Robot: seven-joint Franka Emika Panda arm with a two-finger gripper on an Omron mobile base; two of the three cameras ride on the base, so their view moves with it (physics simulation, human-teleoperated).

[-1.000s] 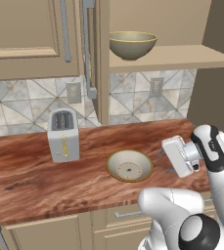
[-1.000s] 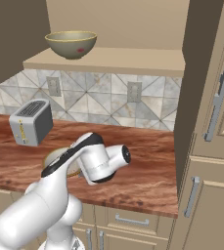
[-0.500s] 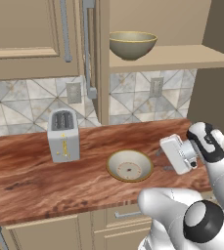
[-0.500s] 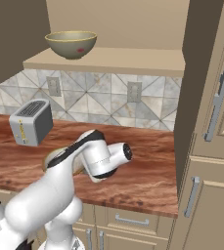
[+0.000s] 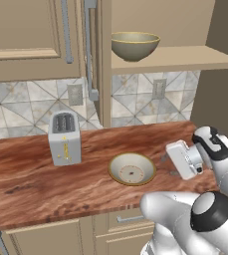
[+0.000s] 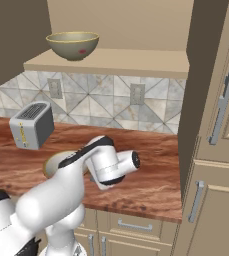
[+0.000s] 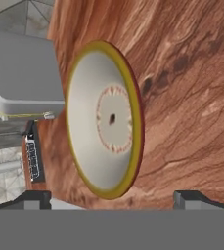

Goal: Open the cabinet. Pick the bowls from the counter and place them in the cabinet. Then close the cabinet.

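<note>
Left base view first: one long reddish-brown counter [image 5: 31,184] runs across the frame, and above it one cabinet [image 5: 160,60] stands open, its door [image 5: 99,55] swung out edge-on with a grey bar handle, a single beige shelf showing inside. Beside it to the left, one closed cabinet door [image 5: 26,40]. Two wall outlets sit in the tiled backsplash [image 5: 135,99].

Bowls, and I count two. One deep bowl [image 5: 134,46] sits on the cabinet shelf, upright, toward its left end. One shallow bowl [image 5: 132,168] lies on the counter, cream inside with a centre mark, yellowish rim, to the right of the one grey toaster [image 5: 64,138] and apart from it.

Now my hand: my gripper [image 7: 111,202] hangs low over the counter just to the right of that shallow bowl, pointed at it. In the hand view my two fingertips [image 7: 33,198] stand spread wide, one at each lower corner, nothing between them, and the shallow bowl sits ahead with the toaster behind it.
</note>
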